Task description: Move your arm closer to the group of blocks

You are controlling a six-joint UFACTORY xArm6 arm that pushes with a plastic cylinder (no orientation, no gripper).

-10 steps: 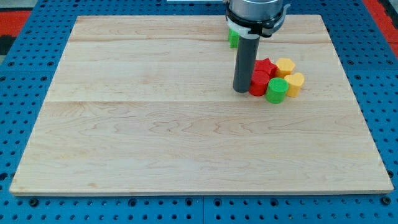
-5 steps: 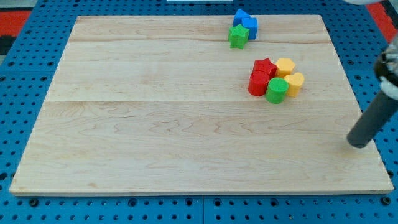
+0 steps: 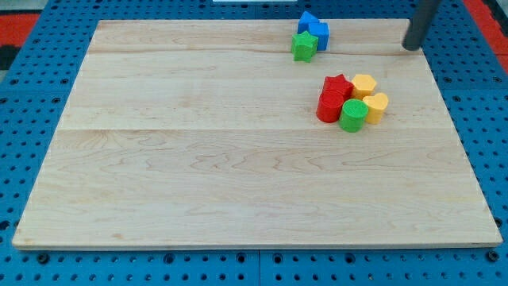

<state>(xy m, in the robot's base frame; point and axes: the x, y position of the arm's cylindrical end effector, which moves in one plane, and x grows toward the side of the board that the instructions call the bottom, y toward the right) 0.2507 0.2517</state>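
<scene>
My tip, the lower end of a straight dark rod, rests near the top right corner of the pale wooden surface, close to its right edge. The rod rises from there out of the view's top. The arm carries no pincer, so there is nothing to report as open or closed.

The group of blocks sits below and to the left of my tip, well apart from it, on the right half of the surface. It is made of five pieces packed tightly together. A red star-shaped block is at the group's top left, and a yellow block with faceted sides touches it on the right. Below the star is a red cylinder-like block. A green cylinder sits at the group's bottom, touching the red cylinder-like block on its left. A second yellow block, rounded in outline, is at the group's right side, just beside the green cylinder.

A smaller trio lies near the surface's top edge, to the left of my tip and apart from it. There one of two blue blocks, its exact shape hard to make out, touches a green star-shaped block set at its lower left.

The surface lies on a blue perforated base.
</scene>
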